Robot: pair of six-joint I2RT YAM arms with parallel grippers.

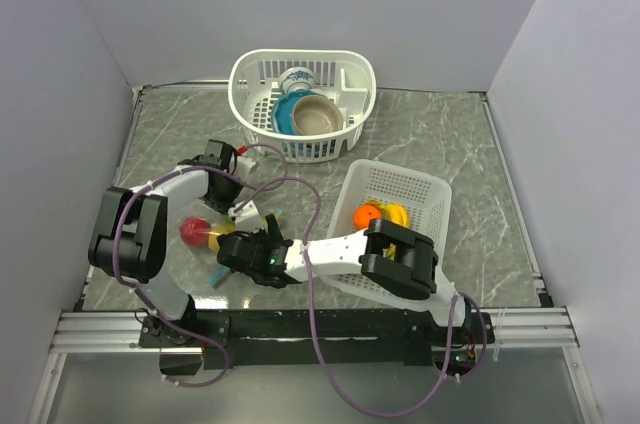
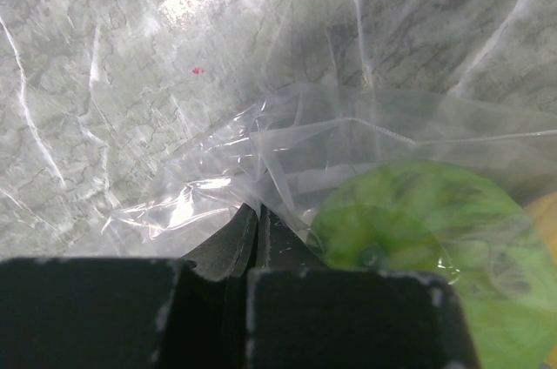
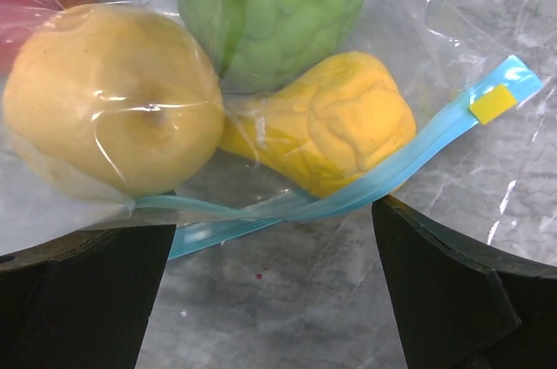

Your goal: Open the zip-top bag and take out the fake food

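**Bag pinched by L, R spread over the zip**

Top view: bag (image 1: 212, 242) lies on the desk (image 1: 450, 144) at front left, just ahead of the arm bases. A red fruit (image 1: 191, 232) shows inside. The teal zip strip (image 1: 218, 279) pokes out on the near side. L end effector (image 1: 243, 209) sits at the bag's far edge, and R end effector (image 1: 243, 249) reaches across to its right side. Can't tell either one's opening from up here. Only this view has the baskets: round basket (image 1: 300, 149) at back w/ bowls (image 1: 315, 116) + cup (image 1: 298, 79), and square basket (image 1: 400, 179) at right w/ an orange (image 1: 367, 216) in it.

L wrist: L end effector (image 2: 258, 217) is pressed together, pinching clear bag film. Green piece (image 2: 409, 238) lies just right of the tips, under the film.

R wrist: R end effector (image 3: 271, 212) is spread wide, w/ the zip strip (image 3: 348, 186) running across the gap. Yellow slider (image 3: 490, 103) sits at the strip's right end. Inside the bag, beyond the strip, are a round yellow fruit (image 3: 113, 99), a green piece (image 3: 270, 12) and a lumpy yellow piece (image 3: 335, 125).
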